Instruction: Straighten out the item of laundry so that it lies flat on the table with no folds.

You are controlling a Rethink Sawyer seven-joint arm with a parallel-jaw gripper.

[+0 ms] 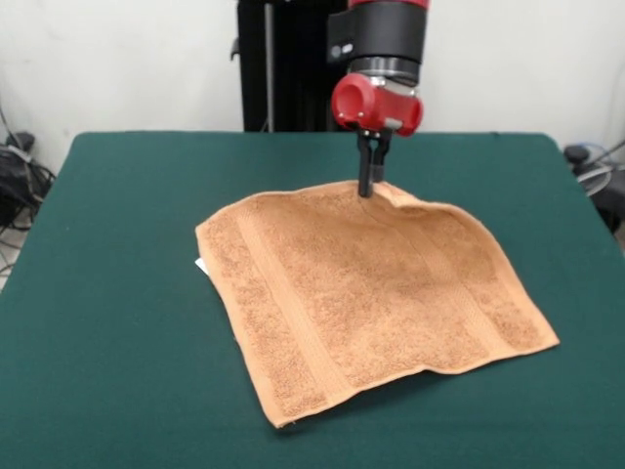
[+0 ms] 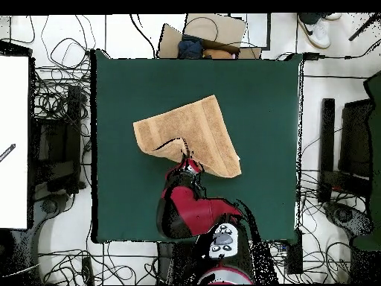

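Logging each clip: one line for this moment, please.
towel: spread on table, far edge puckered | gripper: at that edge, pinching it | flat: not yet

Dark green table [image 1: 107,293] under a rumpled orange-tan towel [image 1: 361,293]

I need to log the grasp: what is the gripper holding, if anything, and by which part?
The gripper is shut on the towel, pinching its far edge, where the cloth is lifted well off the table.

Robotics lab: green-clothed table [image 2: 260,112] fronting a pedestal-mounted red arm [image 2: 190,212], tangled cables [image 2: 63,97] across white floor, equipment racks [image 2: 327,149] alongside.
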